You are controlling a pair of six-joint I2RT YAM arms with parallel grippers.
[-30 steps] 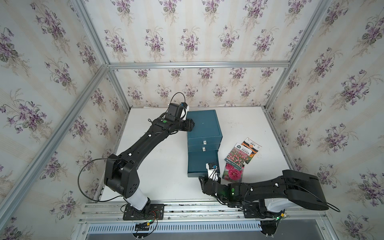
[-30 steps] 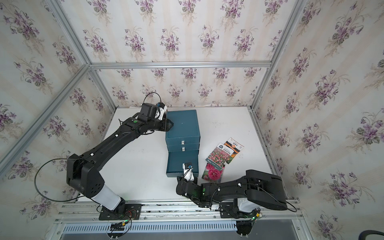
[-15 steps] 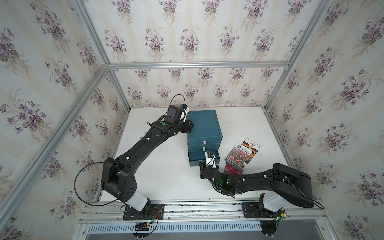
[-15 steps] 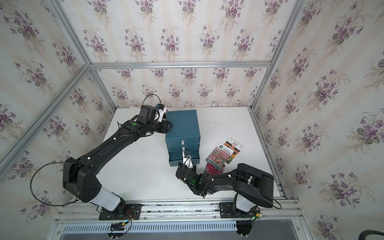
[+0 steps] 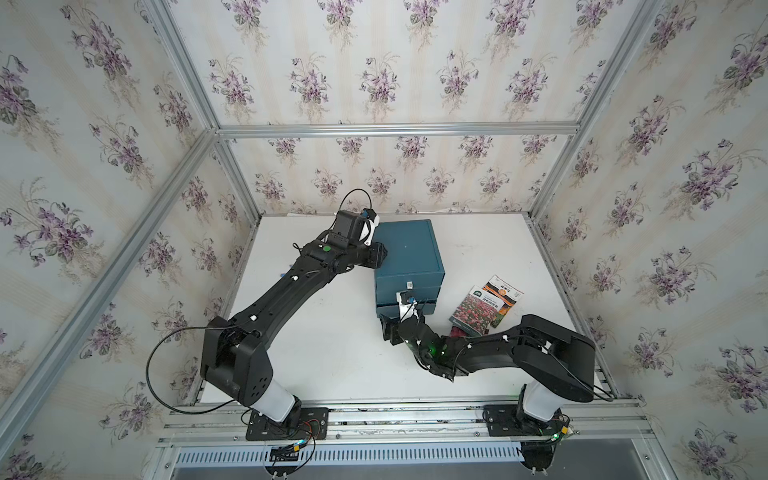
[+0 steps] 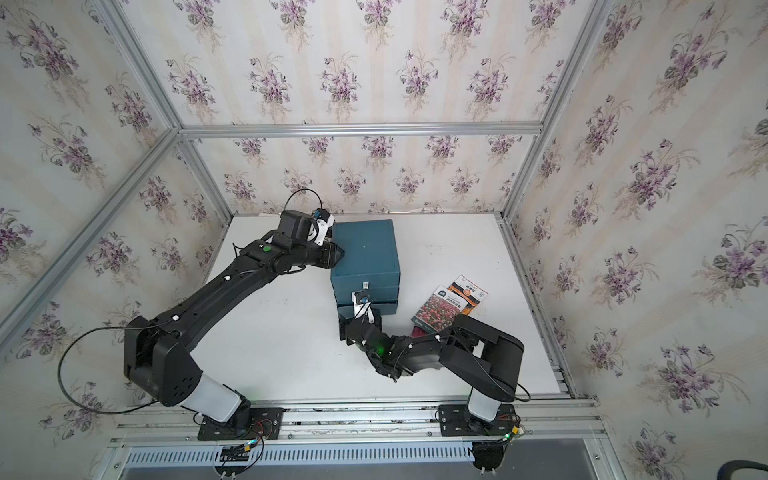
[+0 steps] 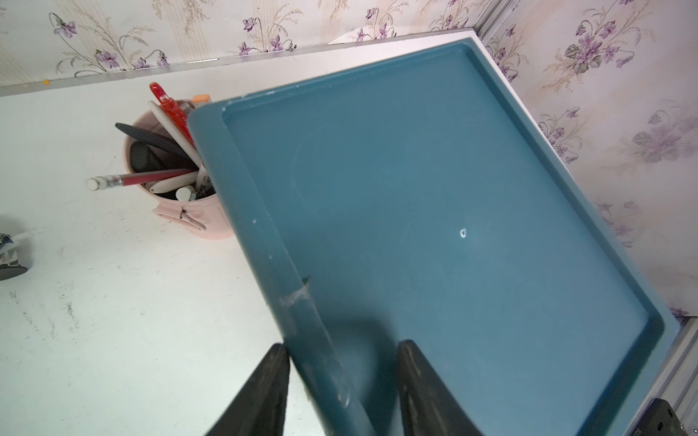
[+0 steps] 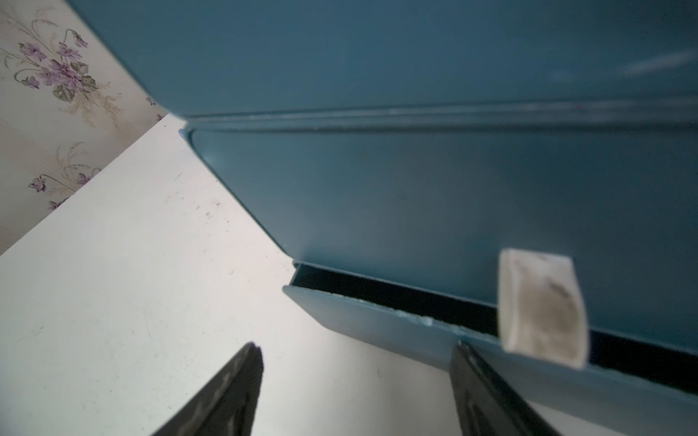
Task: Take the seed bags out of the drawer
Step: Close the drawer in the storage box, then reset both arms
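Since the frame a second ago, the bottom drawer has been pushed almost fully back into the blue cabinet. In the right wrist view only a narrow dark slit is left above the drawer's front. The right gripper has been carried toward the cabinet with it, and its jaws have been spread. In that same view its fingers are seen wide apart, with bare tabletop between them and nothing held. One fingertip is close to the drawer's front, but contact cannot be confirmed. A blurred white tab is seen hanging in front of the slit.

The seed bags have not been shifted. They are laid overlapping on the tabletop, outside the drawer, between the cabinet's right side and the tabletop's right edge. The orange marigold packet is placed farthest back. The packet with the field of small pink flowers is laid against its near side. The deep-pink packet is largely covered by the right arm. All three are found to the right of the right gripper, near it but apart from it.

The left gripper is kept at the left edge of the cabinet's top. In the left wrist view its fingers are set on either side of the raised rim but not closed on it. A pink cup of pens is seen just beside the cabinet.
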